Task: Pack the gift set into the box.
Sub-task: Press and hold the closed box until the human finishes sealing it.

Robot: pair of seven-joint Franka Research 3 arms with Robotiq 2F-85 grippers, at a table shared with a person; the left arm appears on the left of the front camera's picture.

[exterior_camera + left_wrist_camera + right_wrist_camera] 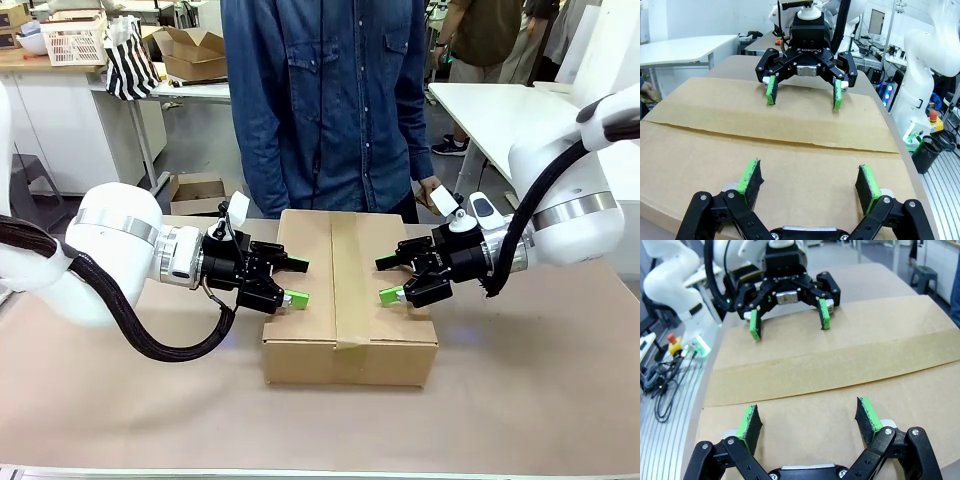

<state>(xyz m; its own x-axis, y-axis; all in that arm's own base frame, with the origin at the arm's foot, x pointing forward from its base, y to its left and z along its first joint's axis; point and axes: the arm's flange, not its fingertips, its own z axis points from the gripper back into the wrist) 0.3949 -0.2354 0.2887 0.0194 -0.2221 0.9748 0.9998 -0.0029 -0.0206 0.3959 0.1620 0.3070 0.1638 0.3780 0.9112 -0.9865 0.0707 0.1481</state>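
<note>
Box (350, 300) sits shut and taped along its middle seam in the centre of the table (520, 390), so you can't see the gift set. Your left pincer (292, 282) and right pincer (392, 279) hover spread wide over its two ends, gripping nothing. Treat it as stiff, smooth cardboard, likely light: press in on opposite end walls rather than pinching the flaps.

box (350, 295) on table (150, 400), person (325, 100) behind
</note>
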